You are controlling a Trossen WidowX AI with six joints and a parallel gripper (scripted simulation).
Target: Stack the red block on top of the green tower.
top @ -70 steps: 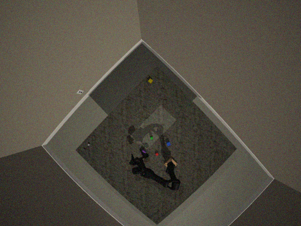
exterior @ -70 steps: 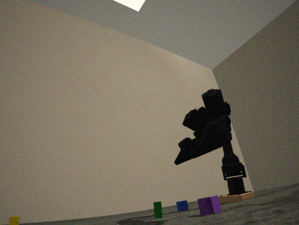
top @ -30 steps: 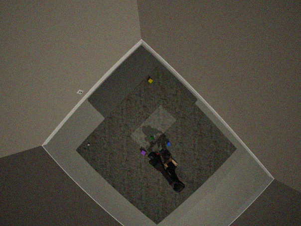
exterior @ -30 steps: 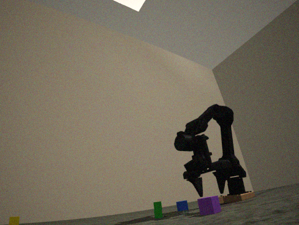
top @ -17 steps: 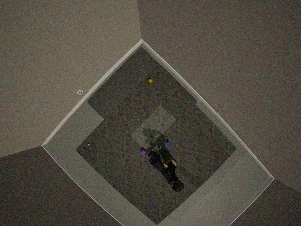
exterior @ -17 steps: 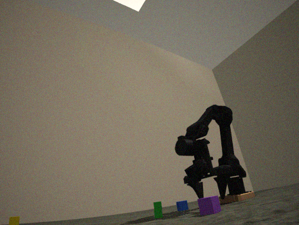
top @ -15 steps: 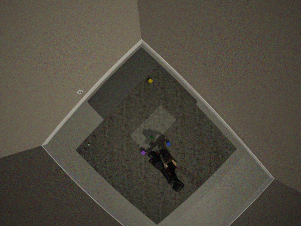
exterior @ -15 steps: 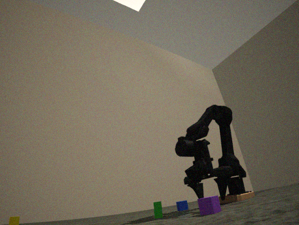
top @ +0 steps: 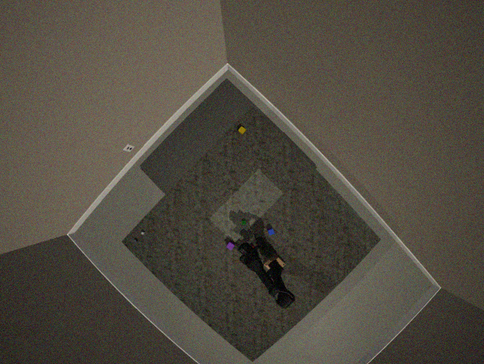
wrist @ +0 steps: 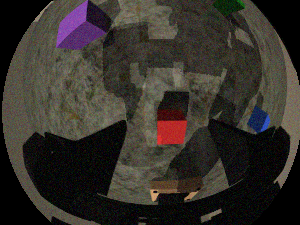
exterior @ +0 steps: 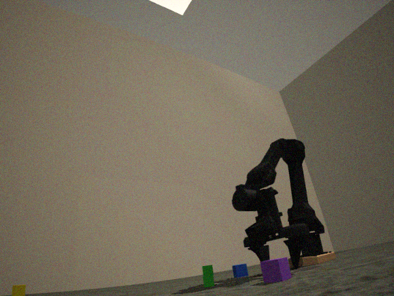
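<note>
The red block point(wrist: 171, 132) lies on the floor between my spread fingers in the wrist view, with a gap on each side. In the top view it is mostly hidden by the arm, and in the exterior view it does not show. My gripper point(exterior: 280, 264) point(wrist: 170, 124) is open and empty, pointing down with its fingertips low, close to the floor. The green tower point(top: 244, 221) point(exterior: 208, 276) point(wrist: 229, 5) stands upright on the floor, beyond the red block and to the right in the wrist view. Nothing rests on the tower.
A purple block point(top: 230, 246) point(exterior: 275, 270) point(wrist: 80, 30) lies left of the gripper in the wrist view. A blue block point(top: 271, 232) point(exterior: 240, 270) point(wrist: 258, 119) lies to its right, just outside the right finger. A yellow block point(top: 242, 130) point(exterior: 19, 290) is far off.
</note>
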